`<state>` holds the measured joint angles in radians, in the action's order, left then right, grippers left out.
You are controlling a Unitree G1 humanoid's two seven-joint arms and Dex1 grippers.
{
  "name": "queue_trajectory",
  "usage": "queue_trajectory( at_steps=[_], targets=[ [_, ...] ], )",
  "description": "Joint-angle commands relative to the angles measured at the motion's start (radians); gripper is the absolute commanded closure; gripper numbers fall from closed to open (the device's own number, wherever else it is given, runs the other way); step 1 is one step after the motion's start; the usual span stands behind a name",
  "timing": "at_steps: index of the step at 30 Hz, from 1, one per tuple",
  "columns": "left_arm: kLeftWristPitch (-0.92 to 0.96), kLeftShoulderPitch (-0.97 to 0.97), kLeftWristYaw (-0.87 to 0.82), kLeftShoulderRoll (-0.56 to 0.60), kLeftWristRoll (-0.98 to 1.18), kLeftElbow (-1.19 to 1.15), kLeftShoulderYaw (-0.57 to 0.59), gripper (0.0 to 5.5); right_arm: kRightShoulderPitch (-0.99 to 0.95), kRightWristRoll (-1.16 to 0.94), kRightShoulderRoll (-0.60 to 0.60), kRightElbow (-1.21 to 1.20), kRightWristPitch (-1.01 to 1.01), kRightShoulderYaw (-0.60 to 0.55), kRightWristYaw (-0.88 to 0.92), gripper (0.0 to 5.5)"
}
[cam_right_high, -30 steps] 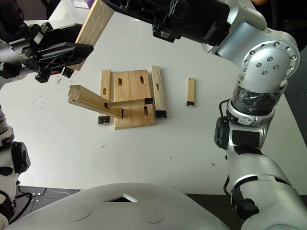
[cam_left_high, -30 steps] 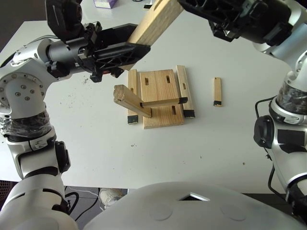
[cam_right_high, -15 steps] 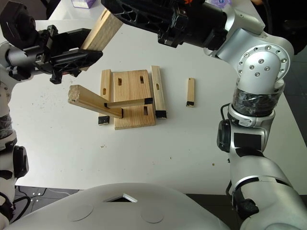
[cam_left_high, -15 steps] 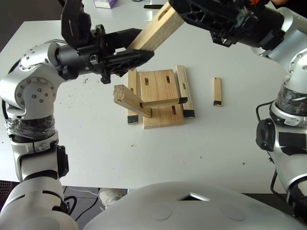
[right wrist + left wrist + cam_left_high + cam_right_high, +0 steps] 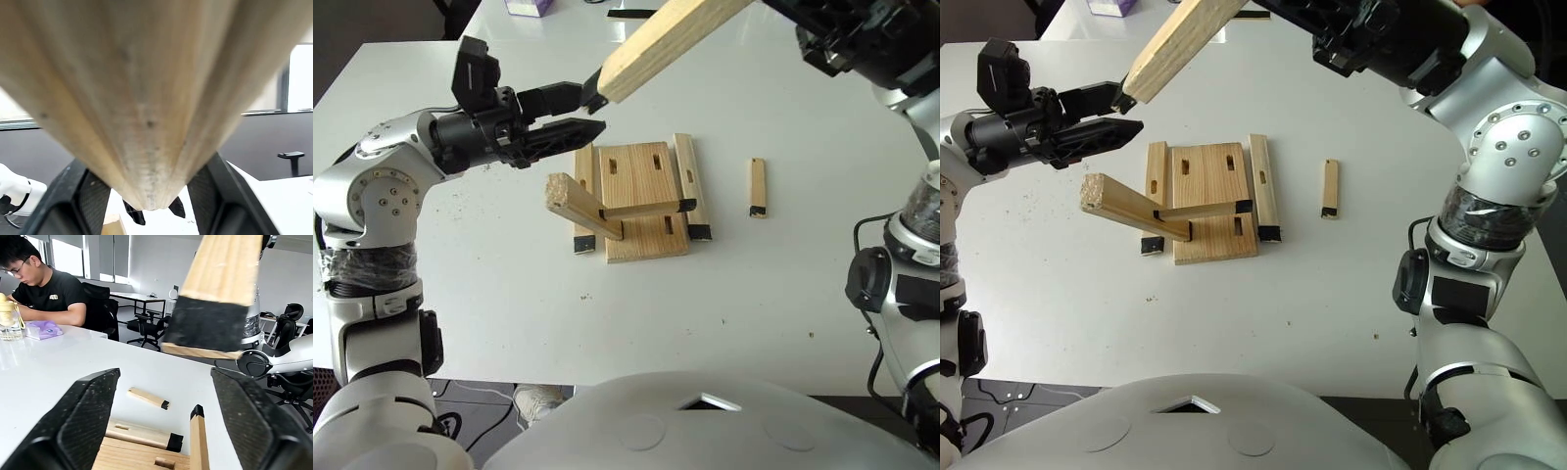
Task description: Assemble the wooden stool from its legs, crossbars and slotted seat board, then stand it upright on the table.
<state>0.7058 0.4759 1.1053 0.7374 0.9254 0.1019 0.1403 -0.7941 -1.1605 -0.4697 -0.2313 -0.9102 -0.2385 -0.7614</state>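
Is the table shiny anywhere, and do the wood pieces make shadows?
Left wrist view: the table looks bright and glossy under the windows. Left eye view: soft, even light, only faint shadows beside the seat board and small crossbar. Right wrist view: the held leg is backlit.

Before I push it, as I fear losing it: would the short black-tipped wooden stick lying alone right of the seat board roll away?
Probably not: the short black-tipped wooden stick looks flat-sided, so it should slide. Being thin solid wood, it is likely stiff and light.
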Motion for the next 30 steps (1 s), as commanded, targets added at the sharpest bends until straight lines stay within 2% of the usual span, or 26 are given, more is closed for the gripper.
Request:
queue_trajectory(
  at_steps=[1, 5, 8, 12, 15, 18, 22, 30],
  targets=[
    [-0.027, 0.024, -0.008, 0.036, -0.059, -0.036, 0.034, 1.96, 0.014, 0.072, -0.036, -0.033, 0.060, 0.011, -0.005, 3.47],
    [-0.091, -0.003, -0.073, 0.049, -0.138, -0.155, 0.112, 1.96, 0.099, 0.262, -0.124, -0.031, 0.188, 0.066, -0.100, 3.47],
    [-0.148, -0.063, -0.185, 0.011, -0.217, -0.207, 0.148, 1.96, 0.181, 0.416, -0.150, 0.002, 0.333, 0.148, -0.195, 3.47],
    [-0.150, -0.126, -0.517, -0.170, -0.240, -0.186, 0.235, 1.96, 0.286, 0.606, -0.164, 0.071, 0.510, 0.281, -0.293, 3.47],
    [-0.153, -0.172, -0.780, -0.339, -0.238, -0.127, 0.285, 1.96, 0.344, 0.659, -0.161, 0.108, 0.572, 0.315, -0.336, 3.47],
    [-0.192, -0.230, -0.981, -0.488, -0.307, 0.006, 0.246, 1.96, 0.394, 0.670, -0.159, 0.119, 0.608, 0.322, -0.374, 3.47],
    [-0.209, -0.258, -1.102, -0.613, -0.327, 0.130, 0.198, 1.96, 0.415, 0.655, -0.159, 0.124, 0.610, 0.323, -0.417, 3.47],
    [-0.260, -0.267, -1.144, -0.660, -0.366, 0.127, 0.198, 1.96, 0.455, 0.642, -0.170, 0.121, 0.610, 0.326, -0.492, 3.47]
  ],
)
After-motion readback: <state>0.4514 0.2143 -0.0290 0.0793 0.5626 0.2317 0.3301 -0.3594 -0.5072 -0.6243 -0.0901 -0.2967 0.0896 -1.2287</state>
